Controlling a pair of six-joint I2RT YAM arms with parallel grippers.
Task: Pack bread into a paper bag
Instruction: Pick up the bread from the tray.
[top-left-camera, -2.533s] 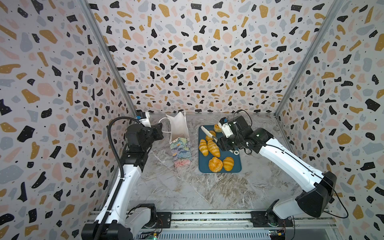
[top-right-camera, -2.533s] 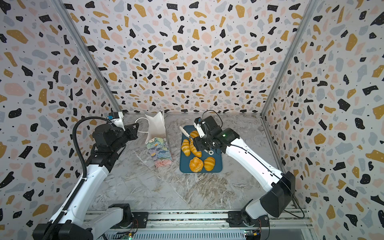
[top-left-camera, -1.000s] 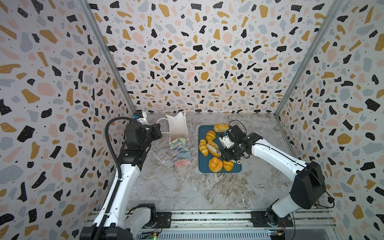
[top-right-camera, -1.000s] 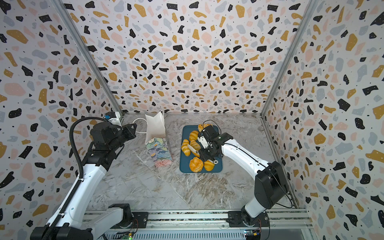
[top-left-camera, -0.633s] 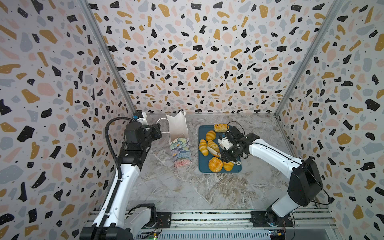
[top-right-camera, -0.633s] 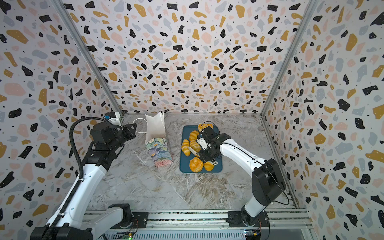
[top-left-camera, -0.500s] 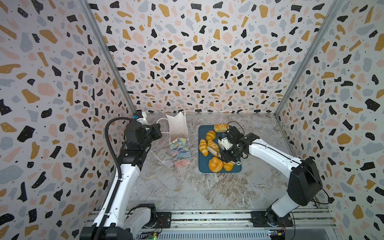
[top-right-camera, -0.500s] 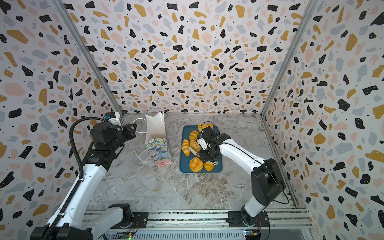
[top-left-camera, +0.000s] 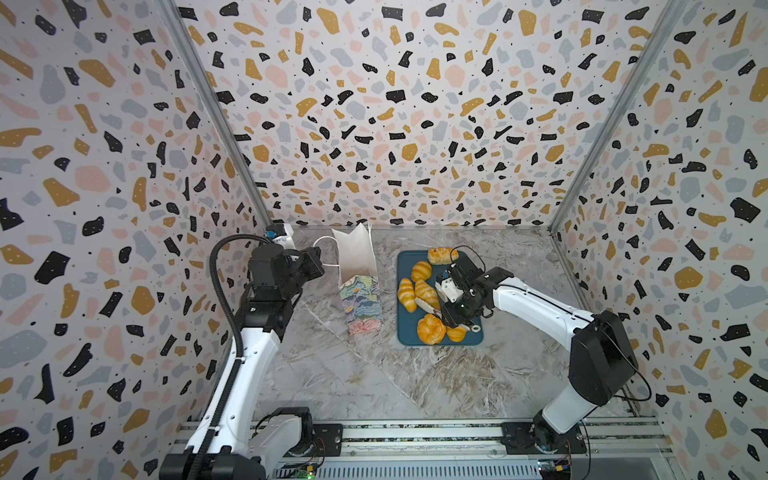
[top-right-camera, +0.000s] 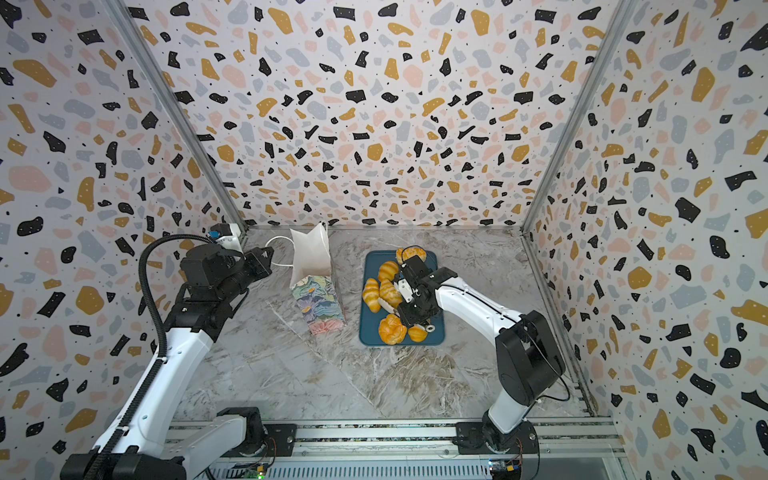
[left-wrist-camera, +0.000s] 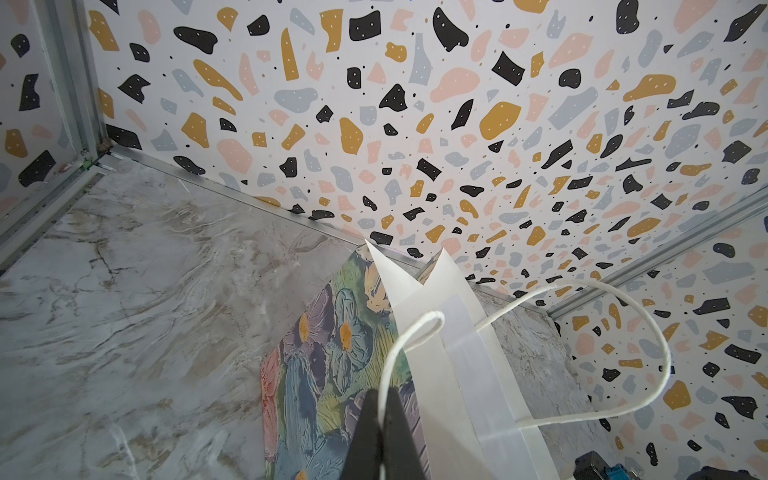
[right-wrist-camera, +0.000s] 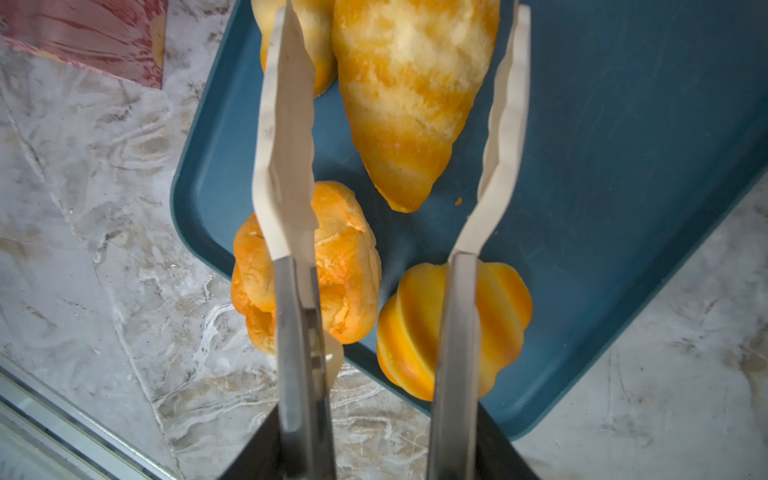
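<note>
The tongs (right-wrist-camera: 284, 166) and the croissant (right-wrist-camera: 411, 95) run off the right wrist picture's edge. In both top views the right arm (top-left-camera: 536, 307) (top-right-camera: 473, 303) covers part of the tray (top-left-camera: 405, 264) (top-right-camera: 368, 334) and a small bun (top-left-camera: 456, 334) (top-right-camera: 417, 334). The bag's (top-left-camera: 357, 257) (top-right-camera: 311, 257) bottom is out of sight.

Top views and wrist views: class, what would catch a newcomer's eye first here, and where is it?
The golden-orange bread on the dark-teal tray, on the marble table, stands out first. The right gripper holds white tongs whose blades straddle a striped roll there. Beside the tray, on the left arm's side, stands the pastel paper bag, its white cord handle pinched between the fingers of the left gripper.
</note>
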